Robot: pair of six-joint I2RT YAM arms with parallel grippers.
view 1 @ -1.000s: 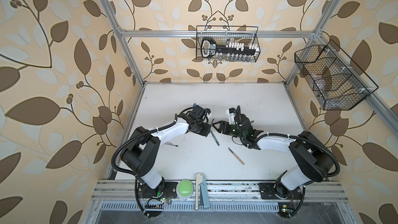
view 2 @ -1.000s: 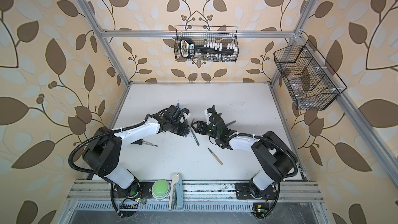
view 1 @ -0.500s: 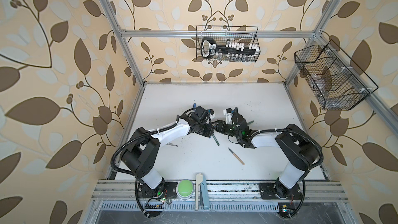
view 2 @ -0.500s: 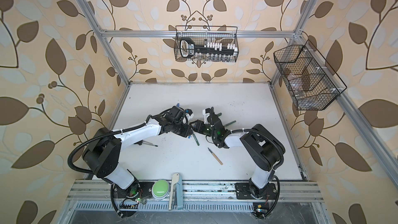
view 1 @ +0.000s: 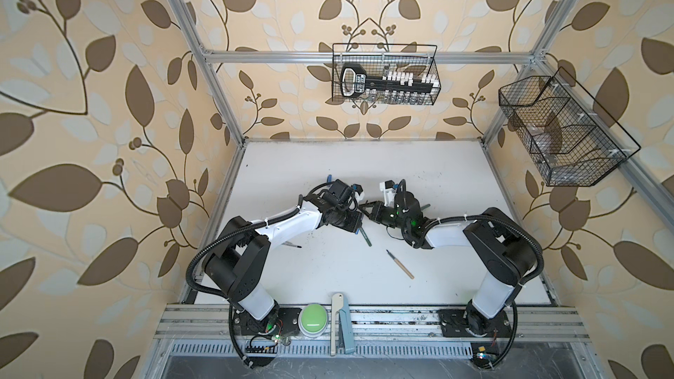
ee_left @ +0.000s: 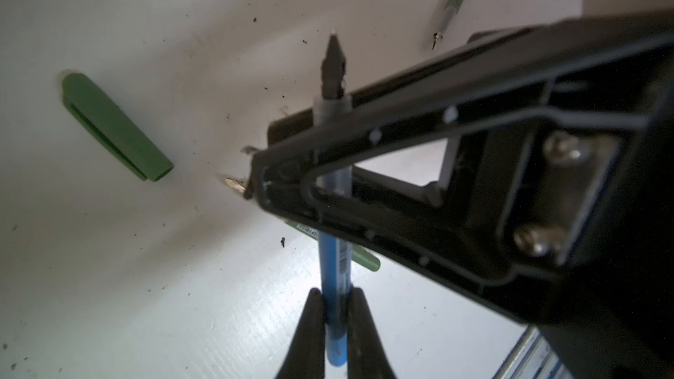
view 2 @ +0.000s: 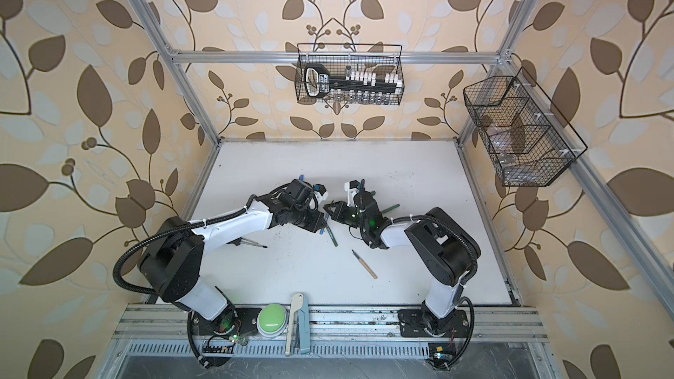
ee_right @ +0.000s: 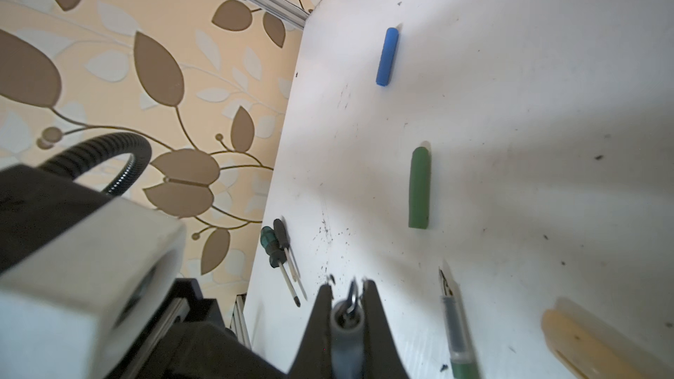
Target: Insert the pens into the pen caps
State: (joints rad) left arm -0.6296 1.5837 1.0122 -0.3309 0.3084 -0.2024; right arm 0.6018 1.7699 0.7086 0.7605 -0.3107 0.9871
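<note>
My left gripper (ee_left: 336,291) is shut on the tail of the blue pen (ee_left: 333,249). The pen runs on between the fingers (ee_left: 401,118) of my right gripper (ee_right: 348,286), which is shut on its grey front part. Its dark tip (ee_left: 332,63) sticks out beyond them. In both top views the two grippers meet at mid-table (view 1: 363,218) (view 2: 326,218). A green pen (view 1: 365,236) lies just below them and a tan pen (view 1: 401,265) nearer the front. On the table lie a blue cap (ee_right: 387,56), a green cap (ee_right: 419,187) and a tan cap (ee_right: 583,344). A second green pen (view 1: 425,207) lies beside my right wrist.
Two screwdrivers (ee_right: 281,249) lie near the table's left edge, under my left arm (view 1: 288,220). Wire baskets hang on the back wall (view 1: 384,78) and the right wall (view 1: 561,129). A green button (view 1: 314,317) and a flat tool (view 1: 337,322) sit on the front rail.
My right gripper has moved left to the left gripper and shut on the front of the blue pen. The left arm has barely moved.
</note>
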